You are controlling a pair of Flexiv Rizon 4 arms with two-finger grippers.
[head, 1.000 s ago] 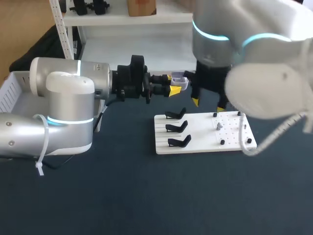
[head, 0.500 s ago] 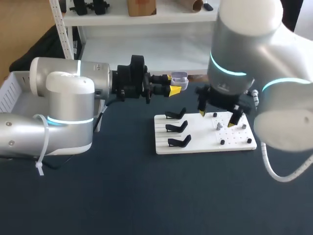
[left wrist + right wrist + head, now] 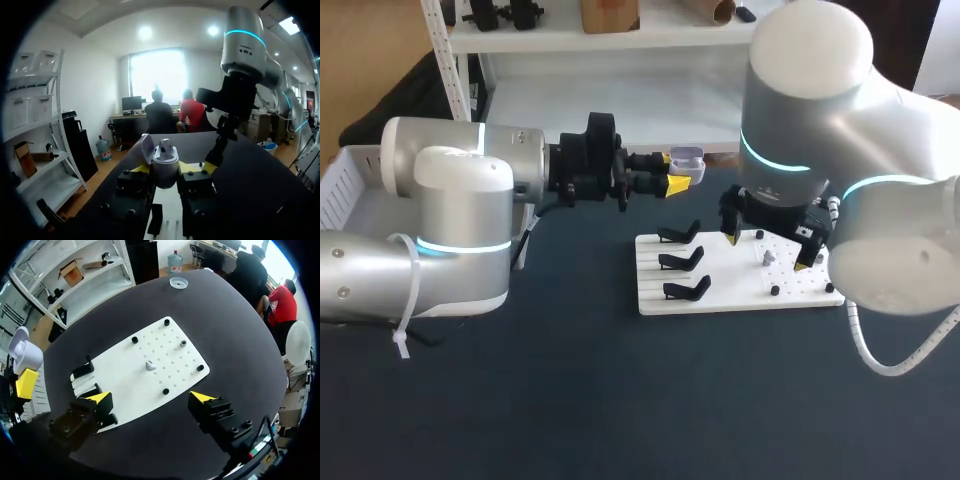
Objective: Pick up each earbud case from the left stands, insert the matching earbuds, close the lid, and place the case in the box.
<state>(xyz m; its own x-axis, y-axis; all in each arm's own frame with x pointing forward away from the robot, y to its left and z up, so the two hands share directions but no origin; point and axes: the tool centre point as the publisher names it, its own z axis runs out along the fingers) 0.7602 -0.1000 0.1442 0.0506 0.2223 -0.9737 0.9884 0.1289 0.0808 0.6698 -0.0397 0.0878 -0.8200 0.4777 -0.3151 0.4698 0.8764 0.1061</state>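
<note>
My left gripper (image 3: pixel 677 184) is shut on a white earbud case (image 3: pixel 688 158), held in the air behind the white board (image 3: pixel 720 296). In the left wrist view the case (image 3: pixel 165 164) sits between the fingers with its lid (image 3: pixel 143 150) open and one earbud (image 3: pixel 165 146) inside. My right gripper (image 3: pixel 765 250) hangs open over the board's right half. Ahead of the right gripper (image 3: pixel 151 397), a single white earbud (image 3: pixel 149 365) lies on the board (image 3: pixel 125 385). Three black stands (image 3: pixel 682 260) on the board's left side are bare.
A white basket (image 3: pixel 345 185) stands at the table's far left, behind my left arm. Several black pegs (image 3: pixel 165 391) dot the board around the earbud. A small white ring (image 3: pixel 178 283) lies on the dark table beyond the board.
My right gripper has moved from beside the held case to over the board's right half, dropped lower and opened wider. The left arm and the case have stayed put.
</note>
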